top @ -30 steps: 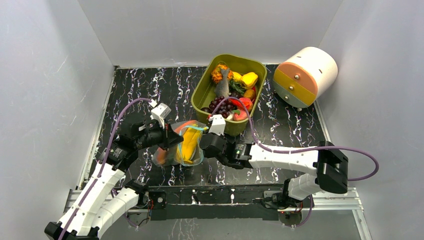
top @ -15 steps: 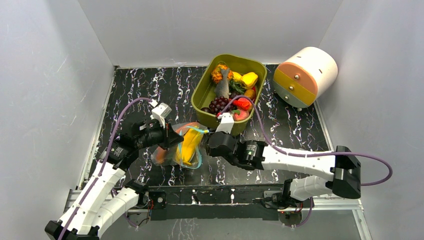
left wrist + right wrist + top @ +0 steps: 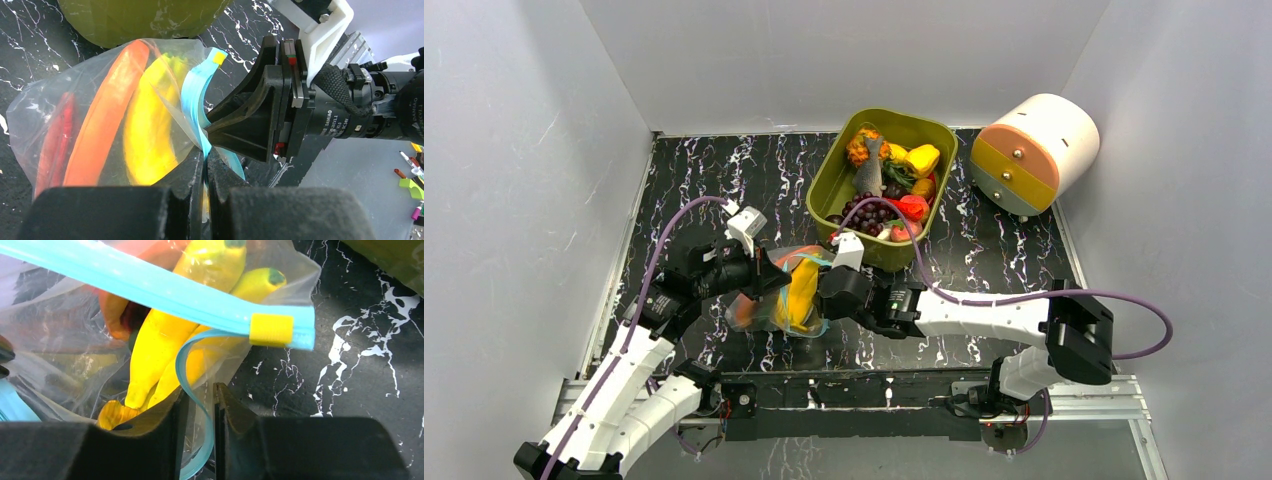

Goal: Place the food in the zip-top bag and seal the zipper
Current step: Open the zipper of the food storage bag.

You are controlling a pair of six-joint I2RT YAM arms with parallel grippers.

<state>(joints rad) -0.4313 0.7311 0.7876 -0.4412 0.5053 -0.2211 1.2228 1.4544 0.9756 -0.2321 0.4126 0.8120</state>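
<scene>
In the last half second the right gripper [image 3: 822,292] has slid left, back against the zip-top bag [image 3: 769,308]. Its narrow jaws are slightly open around a loop of the zipper [image 3: 150,287] below the yellow slider [image 3: 271,330]. The left gripper [image 3: 206,167] stays clamped on the same strip opposite, with the bananas [image 3: 160,350] bagged, and the olive tub [image 3: 829,190] crowds just behind.

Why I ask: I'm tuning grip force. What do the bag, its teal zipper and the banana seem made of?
The zip-top bag looks like thin, glossy clear plastic film: it creases and food shows through. The zipper seems thicker matte teal plastic, flexible enough to curl; its yellow slider, hard plastic. The banana is probably smooth, shiny moulded plastic, possibly rubber.
</scene>
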